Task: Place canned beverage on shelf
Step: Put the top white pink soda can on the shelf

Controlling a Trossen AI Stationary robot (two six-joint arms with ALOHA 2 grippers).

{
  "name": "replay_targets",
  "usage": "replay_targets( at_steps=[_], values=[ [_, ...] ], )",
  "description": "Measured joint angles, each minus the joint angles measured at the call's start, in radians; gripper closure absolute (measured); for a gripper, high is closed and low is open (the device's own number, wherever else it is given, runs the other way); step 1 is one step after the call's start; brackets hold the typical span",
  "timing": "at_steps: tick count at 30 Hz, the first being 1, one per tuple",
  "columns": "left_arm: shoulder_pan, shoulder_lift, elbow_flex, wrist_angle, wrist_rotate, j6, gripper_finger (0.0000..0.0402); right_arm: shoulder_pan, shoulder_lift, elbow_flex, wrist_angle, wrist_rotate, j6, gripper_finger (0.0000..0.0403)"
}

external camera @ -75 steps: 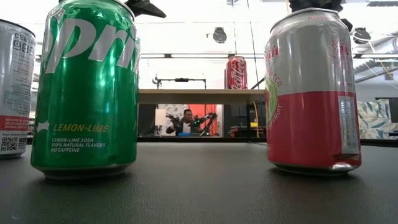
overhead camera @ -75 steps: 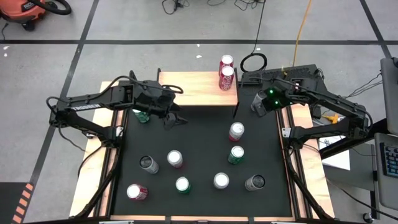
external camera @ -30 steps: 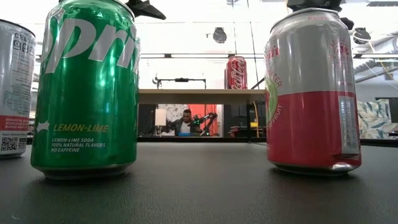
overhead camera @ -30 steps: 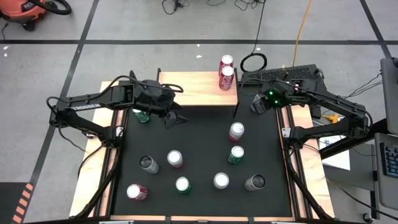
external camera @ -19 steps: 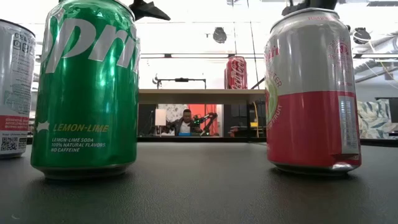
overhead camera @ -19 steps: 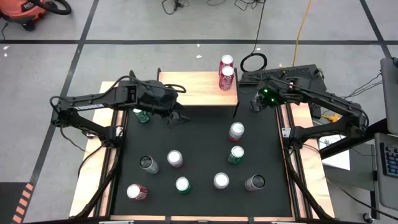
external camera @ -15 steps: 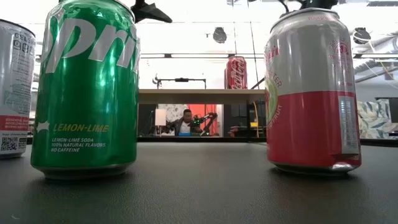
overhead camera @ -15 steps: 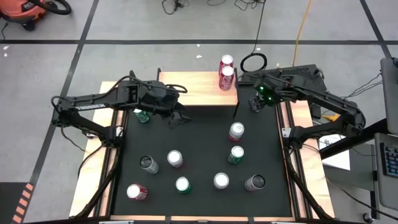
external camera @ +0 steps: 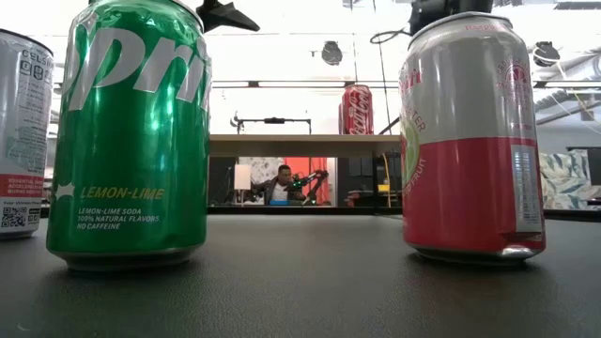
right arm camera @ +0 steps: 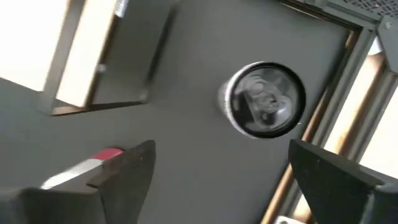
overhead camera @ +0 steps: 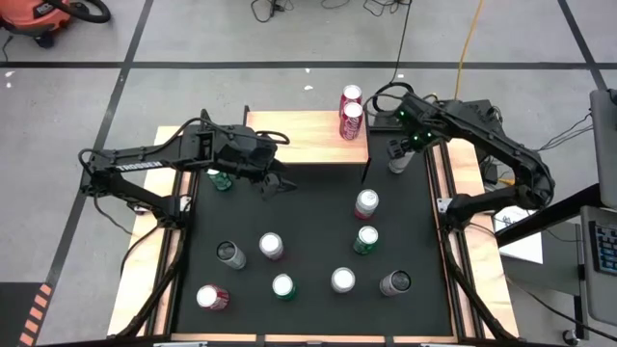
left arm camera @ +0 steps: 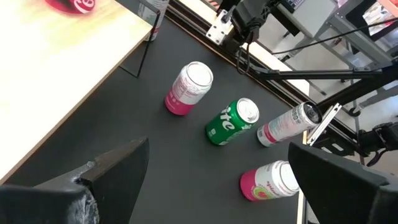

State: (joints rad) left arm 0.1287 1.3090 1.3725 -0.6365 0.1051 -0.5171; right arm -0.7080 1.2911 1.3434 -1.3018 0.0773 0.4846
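The shelf (overhead camera: 307, 135), a low stand with a wood top, is at the table's far edge. Two red cans (overhead camera: 351, 116) stand at its right end, and one of them (external camera: 357, 108) shows in the low view. My right gripper (overhead camera: 400, 145) hangs open above a silver can (right arm camera: 264, 99), which stands upright on its base in the table's far right corner (overhead camera: 397, 162). It touches nothing. My left gripper (overhead camera: 270, 180) is open over the black table just in front of the shelf, with nothing between its fingers (left arm camera: 217, 152).
Several more cans stand upright on the black table: a pink-and-white one (overhead camera: 366, 203), a green one (overhead camera: 365, 239), others toward the near edge (overhead camera: 282, 286), and a green one under my left arm (overhead camera: 220, 180). The shelf's left and middle top is bare wood.
My right gripper has moved up and toward the table's far edge. The silver can it stood over now shows by itself, upright in the far right corner. No can has shifted.
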Motion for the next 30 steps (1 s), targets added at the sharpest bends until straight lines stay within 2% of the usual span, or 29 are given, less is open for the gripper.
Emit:
replay_targets(
  at_steps=[16, 30],
  values=[
    [0.001, 0.000, 0.000, 0.000, 0.000, 0.000, 0.0015, -0.118, 0.133, 0.000, 0.019, -0.004, -0.176, 0.0046],
    [-0.007, 0.000, 0.000, -0.001, 0.019, -0.001, 0.0015, -0.133, 0.196, 0.000, 0.025, -0.034, -0.247, 0.0046]
  ],
)
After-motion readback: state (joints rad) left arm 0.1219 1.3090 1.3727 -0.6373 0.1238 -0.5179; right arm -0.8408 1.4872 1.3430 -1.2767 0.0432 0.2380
